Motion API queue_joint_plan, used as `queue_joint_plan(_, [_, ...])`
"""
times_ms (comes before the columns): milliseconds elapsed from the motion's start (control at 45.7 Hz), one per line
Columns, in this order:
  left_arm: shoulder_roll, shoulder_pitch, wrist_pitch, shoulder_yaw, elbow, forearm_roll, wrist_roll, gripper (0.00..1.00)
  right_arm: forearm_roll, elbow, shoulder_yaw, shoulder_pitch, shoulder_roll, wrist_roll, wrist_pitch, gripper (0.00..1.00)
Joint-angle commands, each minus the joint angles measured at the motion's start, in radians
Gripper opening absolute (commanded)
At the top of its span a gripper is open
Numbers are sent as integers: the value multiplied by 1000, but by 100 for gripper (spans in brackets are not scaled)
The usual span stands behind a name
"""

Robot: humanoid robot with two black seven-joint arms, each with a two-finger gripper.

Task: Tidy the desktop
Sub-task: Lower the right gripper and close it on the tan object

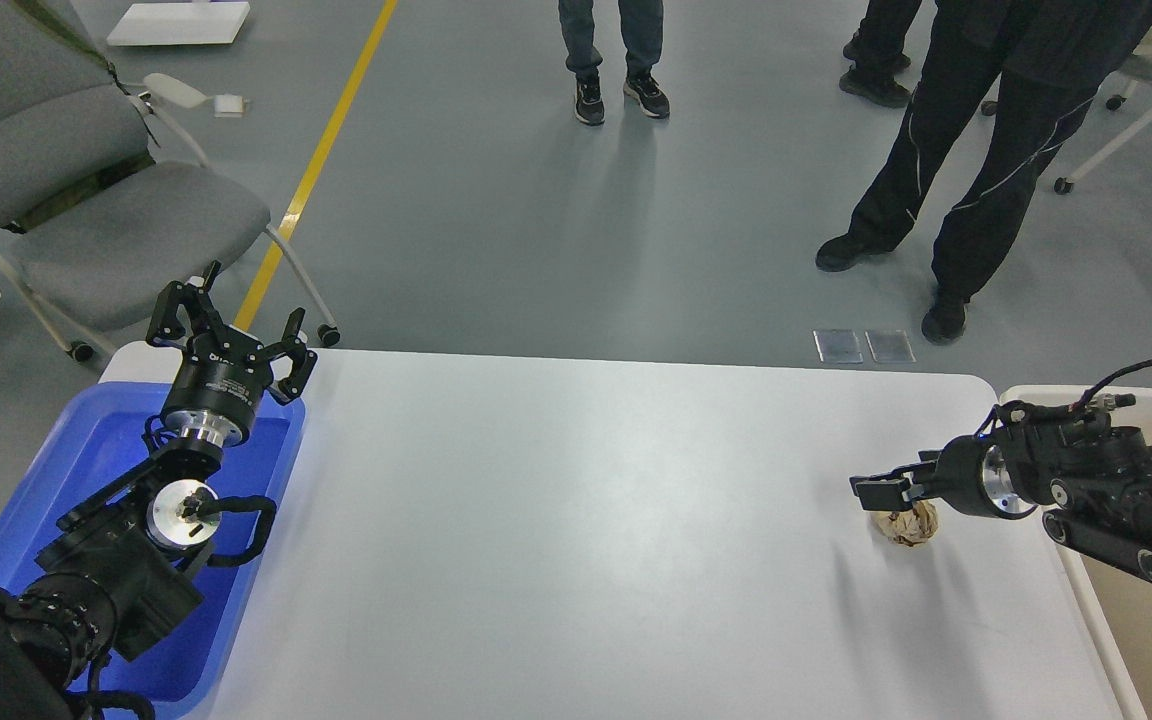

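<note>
Crumpled brown paper ball [908, 524] lies near the white table's [576, 520] right edge, under the right gripper [871, 490], whose finger spread cannot be told. It should descend squarely, then close. The left gripper [232, 335] hangs open over the blue tray [56, 470].

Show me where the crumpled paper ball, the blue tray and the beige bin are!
crumpled paper ball [908, 525]: head view, on its wrinkled front below the right arm.
blue tray [96, 450]: head view, on its bare floor left of the left arm.
beige bin [1151, 640]: head view, on its inner wall.
</note>
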Motion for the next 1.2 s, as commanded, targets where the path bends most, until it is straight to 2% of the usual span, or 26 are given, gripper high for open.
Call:
queue_joint_plan(0, [0,0,0,0,0,0,0,100,4,-126,7,-74,62,28,-13,100])
queue_joint_plan(285, [0,0,0,0,0,0,0,100,5,-206,8,-100,105,40,-16,100])
queue_joint_plan(482, [0,0,0,0,0,0,0,100,5,-336,8,-141,164,79,-30,100])
queue_joint_plan(635, [0,0,1,1,0,0,0,100,27,-373,-5,-157,174,105,-30,100])
queue_joint_plan(985, [0,0,1,0,0,0,0,100,47,-385,7,-181,188,105,-30,100])
queue_joint_plan(1182, [0,0,1,0,1,0,0,100,76,-445,2,-206,223,105,-30,95])
